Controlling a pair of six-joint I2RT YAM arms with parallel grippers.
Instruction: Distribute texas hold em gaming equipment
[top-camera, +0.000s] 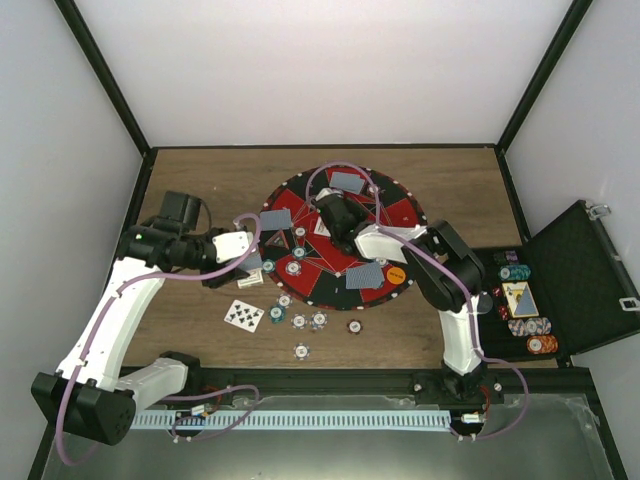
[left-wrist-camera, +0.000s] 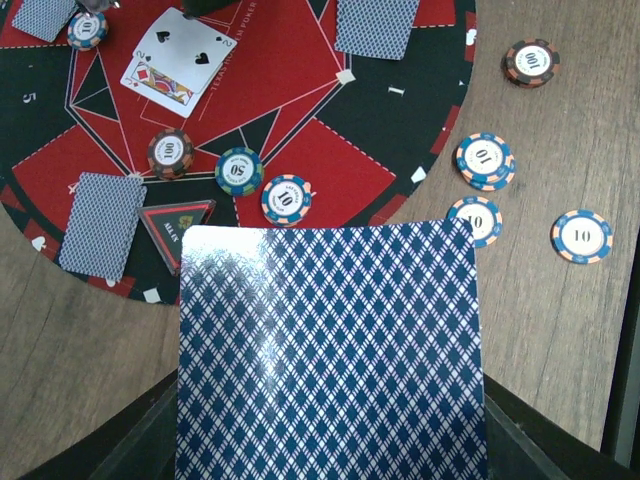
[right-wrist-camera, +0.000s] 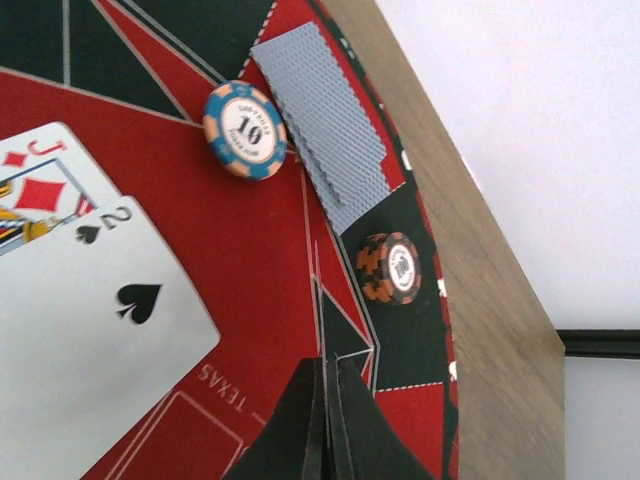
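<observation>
Left claw (top-camera: 245, 268) pinches a deck of blue-backed cards (left-wrist-camera: 330, 340) just off the mat's (left-wrist-camera: 290, 70) left edge. Right claw (right-wrist-camera: 325, 385) is pressed together, empty, over the mat's middle. Case (top-camera: 580, 270) lies open right of the mat, chip stacks (top-camera: 528, 325) inside. Face-down cards (top-camera: 348, 181) lie at three mat seats, and a two of spades (right-wrist-camera: 110, 330) is face-up mid-mat. One stray face-up card (top-camera: 243, 315) and loose chips (top-camera: 300, 321) sit off the mat's near edge. You look roughly midway: place the held deck, share out chips, empty the case.
</observation>
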